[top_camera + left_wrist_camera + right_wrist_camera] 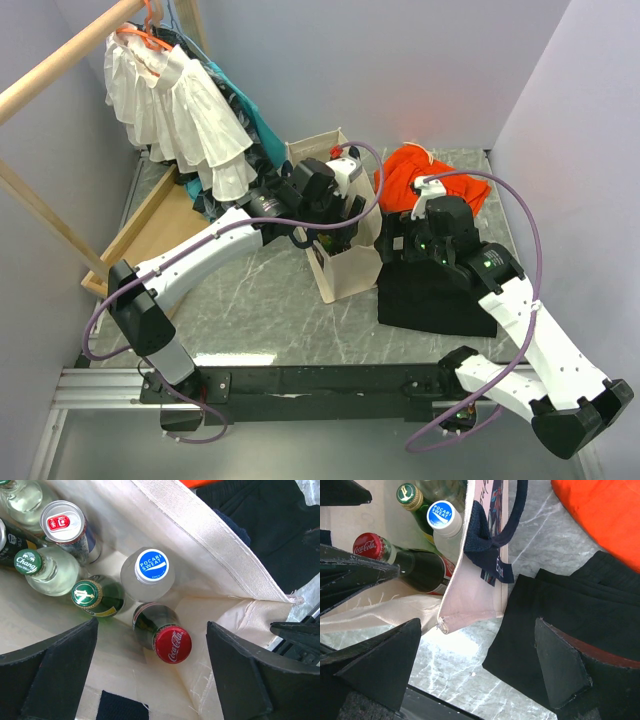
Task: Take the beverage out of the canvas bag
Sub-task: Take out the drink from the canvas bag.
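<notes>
**Left gripper [152, 626] wide open over packed bottles: a wrong catch is likely**

Nearest, the right gripper [477, 630] is also held open with nothing between its fingers. It is placed just beside the near right corner of the canvas bag [470, 595], so the bag is not pinned by it. The bag is stood on the table between the two arms, and all the beverages are inside it. Over its mouth, the left fingers are spread to either side of the Coca-Cola bottle [172, 644], which is tilted in the near corner. Just beyond it, the Pocari Sweat bottle [151, 566] and a green-capped bottle [87, 594] are packed touching or nearly so. Farther still, a Chang bottle [27, 561] and a can [61, 522] are seen.

Several failures are judged possible. If the descent is made off-centre, a neighbouring cap may be struck, or pinched along with the target. The soft bag wall may be trapped by the finger closest to it. Since the bag is unheld, it may be dragged up or toppled during the lift. A tilted glass neck may also slip from the pads.
</notes>
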Tool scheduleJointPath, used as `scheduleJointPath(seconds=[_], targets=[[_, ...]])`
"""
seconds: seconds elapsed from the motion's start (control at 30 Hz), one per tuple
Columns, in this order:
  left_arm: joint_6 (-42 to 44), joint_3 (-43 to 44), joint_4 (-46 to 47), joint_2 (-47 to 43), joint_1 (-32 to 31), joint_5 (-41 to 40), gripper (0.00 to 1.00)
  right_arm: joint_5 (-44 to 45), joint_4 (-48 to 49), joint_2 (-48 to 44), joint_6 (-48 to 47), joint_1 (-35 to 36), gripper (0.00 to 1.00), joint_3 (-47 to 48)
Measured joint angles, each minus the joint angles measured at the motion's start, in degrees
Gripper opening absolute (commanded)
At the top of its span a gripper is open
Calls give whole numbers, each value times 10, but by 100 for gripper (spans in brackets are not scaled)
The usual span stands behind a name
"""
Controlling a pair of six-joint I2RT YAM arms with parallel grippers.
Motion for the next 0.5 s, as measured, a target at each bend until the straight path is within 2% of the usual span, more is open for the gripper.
scheduleJointPath(seconds=[0.23, 0.5], targets=[[-1, 0, -8, 0, 0, 0, 77, 2, 0, 0, 0, 0, 100, 0], [-1, 0, -13, 0, 0, 6, 73, 2, 0, 0, 0, 0, 100, 0]])
